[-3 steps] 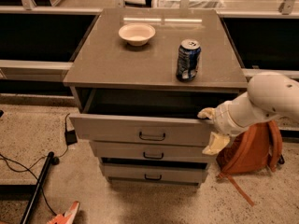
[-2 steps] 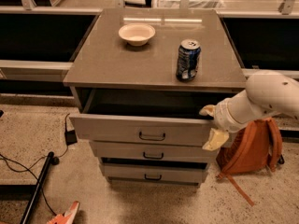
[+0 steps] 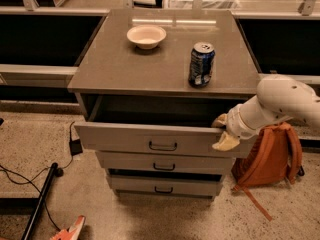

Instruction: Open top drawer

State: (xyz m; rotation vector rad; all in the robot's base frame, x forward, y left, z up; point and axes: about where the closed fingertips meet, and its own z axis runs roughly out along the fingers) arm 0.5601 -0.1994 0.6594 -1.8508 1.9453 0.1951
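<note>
The top drawer [image 3: 125,139] of the grey cabinet is pulled out toward me, its dark inside showing under the cabinet top. Its flat grey front carries a small black loop handle [image 3: 162,146] at the centre. My gripper [image 3: 222,131] is at the drawer's right end, at the top edge of the front. One pale finger [image 3: 219,120] sits above the edge and the other [image 3: 225,142] lies in front of the drawer face. The white arm reaches in from the right.
Two shorter grey drawers [image 3: 165,166] sit below. On the cabinet top [image 3: 115,64] stand a white bowl [image 3: 146,36] and a blue soda can [image 3: 201,64]. An orange backpack [image 3: 272,156] leans at the right. Cables and a black pole [image 3: 37,199] lie on the floor at left.
The drawer and my gripper at its right end stand about where they did. My gripper's fingers have closed partway.
</note>
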